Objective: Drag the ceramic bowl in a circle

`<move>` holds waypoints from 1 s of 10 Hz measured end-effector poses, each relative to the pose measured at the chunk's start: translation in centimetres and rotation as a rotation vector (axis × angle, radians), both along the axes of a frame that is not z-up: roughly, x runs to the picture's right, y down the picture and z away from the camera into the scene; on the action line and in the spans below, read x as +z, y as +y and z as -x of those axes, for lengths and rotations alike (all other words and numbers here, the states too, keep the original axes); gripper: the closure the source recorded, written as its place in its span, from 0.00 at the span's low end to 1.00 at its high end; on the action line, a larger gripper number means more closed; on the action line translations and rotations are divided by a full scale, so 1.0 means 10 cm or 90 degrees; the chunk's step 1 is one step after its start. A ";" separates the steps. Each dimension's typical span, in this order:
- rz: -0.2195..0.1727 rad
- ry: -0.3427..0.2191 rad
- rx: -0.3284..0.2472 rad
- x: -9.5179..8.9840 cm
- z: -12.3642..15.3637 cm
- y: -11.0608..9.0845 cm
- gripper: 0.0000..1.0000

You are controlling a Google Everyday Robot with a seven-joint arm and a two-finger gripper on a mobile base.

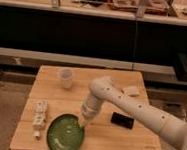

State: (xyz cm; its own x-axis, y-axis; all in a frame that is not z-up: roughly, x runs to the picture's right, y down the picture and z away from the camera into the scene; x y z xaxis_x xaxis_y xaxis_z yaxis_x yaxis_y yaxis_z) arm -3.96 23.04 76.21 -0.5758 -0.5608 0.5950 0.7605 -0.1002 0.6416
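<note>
The ceramic bowl (66, 133) is a wide, shallow green bowl near the front edge of the wooden table (110, 91), left of centre. My gripper (85, 122) points down from the white arm and touches the bowl's right rim. The arm comes in from the right.
A small whitish cup (65, 78) stands at the back left. A white multi-part object (40, 116) lies at the left edge, close to the bowl. A black flat object (122, 121) lies right of the gripper. A pale item (130, 90) lies at the back right.
</note>
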 end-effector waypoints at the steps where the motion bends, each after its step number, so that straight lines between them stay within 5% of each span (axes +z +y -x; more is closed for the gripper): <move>1: -0.004 -0.007 0.002 0.13 0.14 -0.08 1.00; 4: -0.023 0.023 0.050 0.60 0.23 -0.52 1.00; 6: -0.030 0.079 0.112 0.91 -0.01 -0.87 1.00; 8: -0.033 0.129 0.153 1.01 -0.39 -1.05 1.00; 10: -0.030 0.191 0.174 0.93 -0.92 -1.04 1.00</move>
